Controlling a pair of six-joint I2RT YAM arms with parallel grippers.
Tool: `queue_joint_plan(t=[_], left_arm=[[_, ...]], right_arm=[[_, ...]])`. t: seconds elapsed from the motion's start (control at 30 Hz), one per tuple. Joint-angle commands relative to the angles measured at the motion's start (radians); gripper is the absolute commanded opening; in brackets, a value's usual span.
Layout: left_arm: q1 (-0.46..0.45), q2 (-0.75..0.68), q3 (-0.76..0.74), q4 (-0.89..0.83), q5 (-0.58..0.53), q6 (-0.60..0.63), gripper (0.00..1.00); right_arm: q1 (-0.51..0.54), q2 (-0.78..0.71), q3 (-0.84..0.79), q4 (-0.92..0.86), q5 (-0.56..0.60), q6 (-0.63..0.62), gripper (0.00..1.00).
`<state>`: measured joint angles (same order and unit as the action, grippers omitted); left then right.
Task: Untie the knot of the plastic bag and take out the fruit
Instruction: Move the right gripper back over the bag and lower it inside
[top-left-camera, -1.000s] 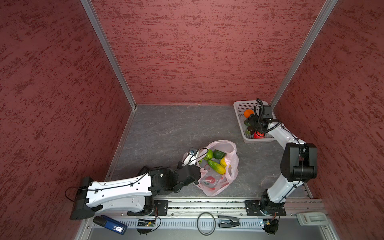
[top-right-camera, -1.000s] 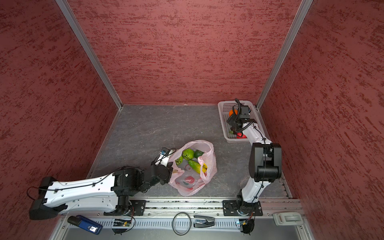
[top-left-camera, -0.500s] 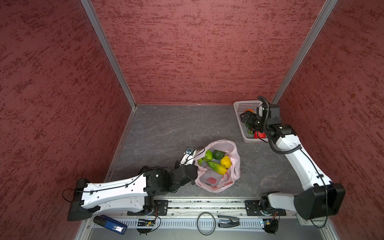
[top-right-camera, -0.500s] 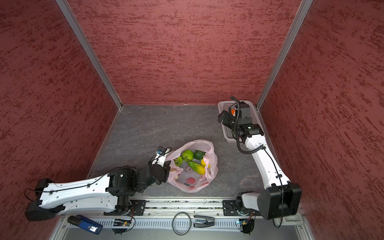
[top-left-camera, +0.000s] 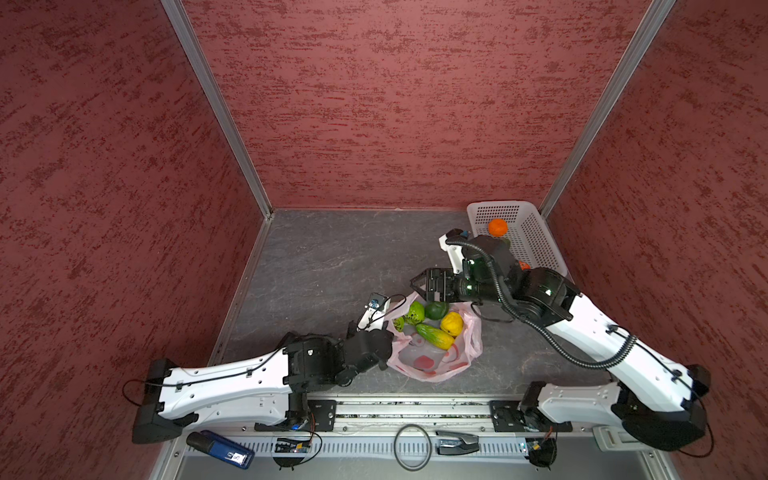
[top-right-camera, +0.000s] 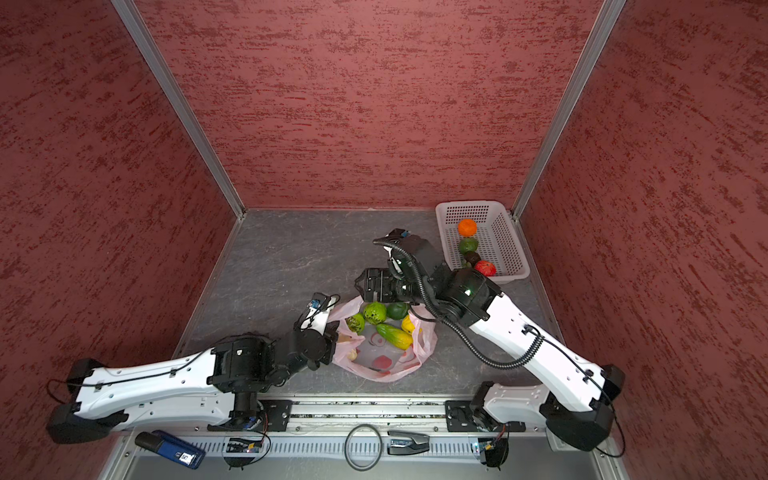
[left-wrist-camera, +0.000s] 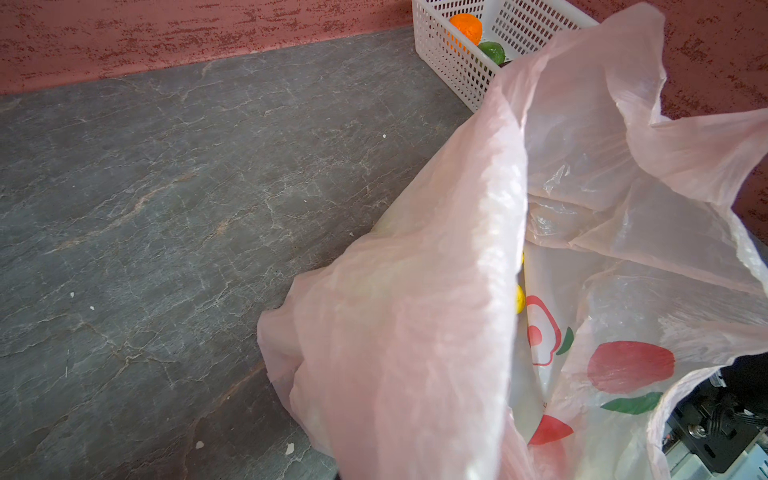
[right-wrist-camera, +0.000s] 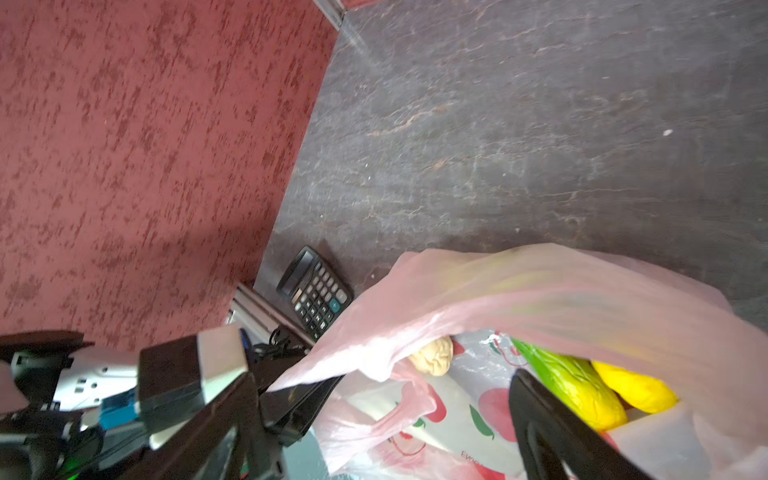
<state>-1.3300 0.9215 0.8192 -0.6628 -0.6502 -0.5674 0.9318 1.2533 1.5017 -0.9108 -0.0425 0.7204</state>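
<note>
The plastic bag (top-left-camera: 432, 365) sits open-mouthed at the near middle of the bench (top-left-camera: 332, 257), a grey slab veined like stone. Green and yellow fruit (top-left-camera: 436, 336) lies inside it. The left pincer (top-left-camera: 385, 332) is closed on the bag's left rim. The right pincer (top-left-camera: 417, 286) hangs spread wide over the far rim, holding nothing. A white basket (top-left-camera: 536, 237) stands in the far right corner with an orange (top-left-camera: 497, 227) in it. Mottled red walls (top-left-camera: 395, 104) close in three sides, joined by metal corner posts (top-left-camera: 216, 108). A metal rail (top-left-camera: 407, 409) runs along the near edge.
</note>
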Motion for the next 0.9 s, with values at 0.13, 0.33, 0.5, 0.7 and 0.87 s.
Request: queue_joint_plan(t=[0.13, 0.33, 0.5, 0.7, 0.87], left_arm=[[-0.001, -0.029, -0.016, 0.003, -0.029, 0.002, 0.0], [0.0, -0.04, -0.017, 0.004, -0.04, 0.002, 0.0], [0.004, -0.035, -0.009, 0.007, -0.039, 0.014, 0.0], [0.009, -0.043, -0.011, 0.006, -0.033, 0.017, 0.0], [0.015, -0.035, -0.009, 0.025, -0.021, 0.026, 0.0]], right_arm=[[0.158, 0.055, 0.058, -0.183, 0.137, 0.125, 0.89], [0.247, 0.085, -0.024, -0.232, 0.217, 0.128, 0.88], [0.273, 0.107, -0.122, -0.218, 0.279, 0.086, 0.88], [0.289, 0.08, -0.274, -0.17, 0.313, 0.059, 0.82], [0.292, 0.065, -0.36, -0.116, 0.303, 0.032, 0.79]])
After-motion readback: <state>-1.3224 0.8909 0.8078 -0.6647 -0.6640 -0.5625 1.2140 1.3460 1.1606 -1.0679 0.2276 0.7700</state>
